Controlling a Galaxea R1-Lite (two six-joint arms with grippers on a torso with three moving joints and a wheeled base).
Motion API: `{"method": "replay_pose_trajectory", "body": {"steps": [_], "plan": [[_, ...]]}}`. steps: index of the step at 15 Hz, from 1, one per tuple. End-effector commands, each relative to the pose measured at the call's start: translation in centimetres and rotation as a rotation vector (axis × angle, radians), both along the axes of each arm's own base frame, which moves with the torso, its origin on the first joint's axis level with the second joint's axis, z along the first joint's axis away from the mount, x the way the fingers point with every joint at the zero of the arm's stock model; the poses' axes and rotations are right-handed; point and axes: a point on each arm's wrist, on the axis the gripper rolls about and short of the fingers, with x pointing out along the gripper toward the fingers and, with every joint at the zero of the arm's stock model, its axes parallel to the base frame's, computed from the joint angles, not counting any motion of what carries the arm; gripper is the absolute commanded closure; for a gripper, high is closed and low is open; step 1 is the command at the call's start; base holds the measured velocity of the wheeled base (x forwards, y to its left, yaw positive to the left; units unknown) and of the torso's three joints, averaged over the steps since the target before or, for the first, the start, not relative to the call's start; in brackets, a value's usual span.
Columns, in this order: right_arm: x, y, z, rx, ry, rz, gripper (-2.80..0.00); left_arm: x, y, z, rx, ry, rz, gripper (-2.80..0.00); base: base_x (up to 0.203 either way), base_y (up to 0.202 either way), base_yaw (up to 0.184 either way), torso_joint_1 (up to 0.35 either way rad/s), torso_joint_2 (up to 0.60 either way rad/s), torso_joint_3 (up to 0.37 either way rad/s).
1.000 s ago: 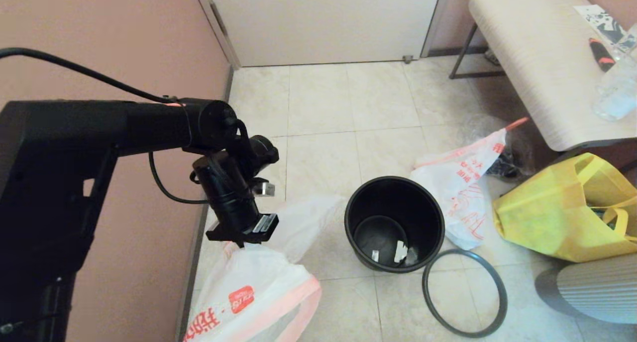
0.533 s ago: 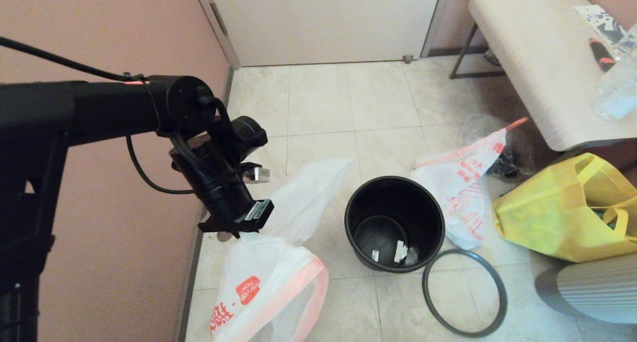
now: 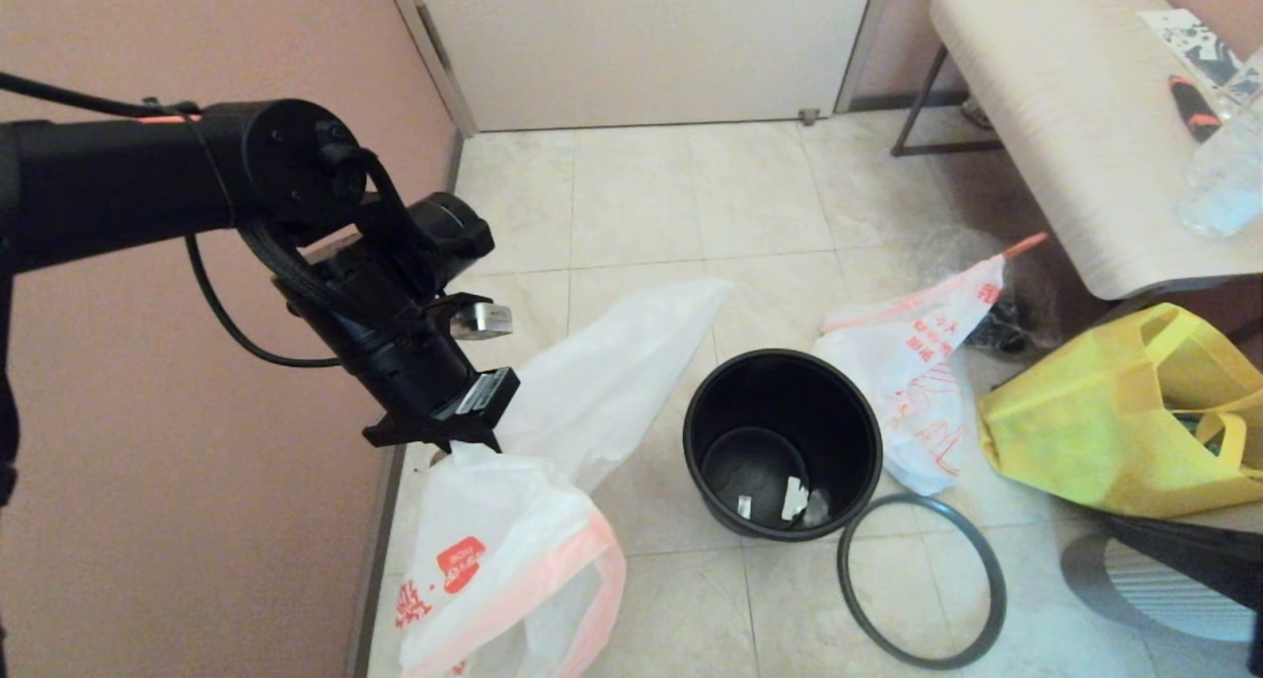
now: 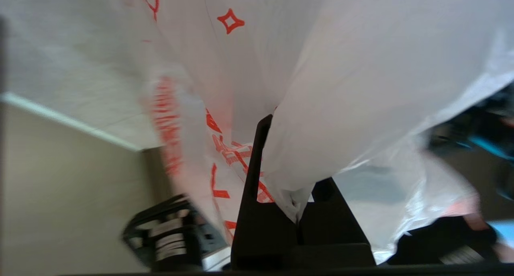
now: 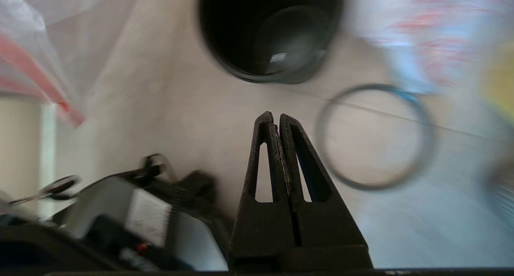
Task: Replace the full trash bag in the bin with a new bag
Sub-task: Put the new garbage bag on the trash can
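1. Left gripper [image 3: 464,448] clamped on the new bag [image 3: 513,550] — it has lifted over the last second; bag now hangs left of the bin [image 3: 781,441], mouth sagging open.
2. Right gripper [image 5: 277,119] pinched empty, just swinging in over the floor.
3. Full trash bag [image 3: 913,382] lies right of the bin, hoop [image 3: 921,579] off — bin is ready for lining.

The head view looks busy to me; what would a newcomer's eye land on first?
First, the black left arm on the left, its left tool shut on the new bag, which hangs white and orange-printed above the floor by the wall. Next, the bin, a black bucket standing open mid-floor, with its grey hoop lying loose beside it. Right of the bin slumps the full trash bag, next to a yellow tote.
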Motion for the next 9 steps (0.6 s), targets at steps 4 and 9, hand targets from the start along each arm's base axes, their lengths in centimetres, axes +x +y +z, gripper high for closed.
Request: {"method": "replay_pose_trajectory", "body": {"steps": [4, 9], "plan": [[10.3, 12.5, -3.3, -0.005, 0.140, 0.274, 0.00, 0.5, 1.6, 0.5, -0.068, -0.010, 0.050, 0.00, 0.000, 0.000, 0.000, 0.000, 0.00, 0.000], [11.1, 19.5, -2.8, 0.018, 0.076, 0.410, -2.80, 2.9, 4.2, 0.8, -0.244, -0.091, 0.149, 0.00, 0.000, 0.000, 0.000, 0.000, 0.00, 0.000]]}}
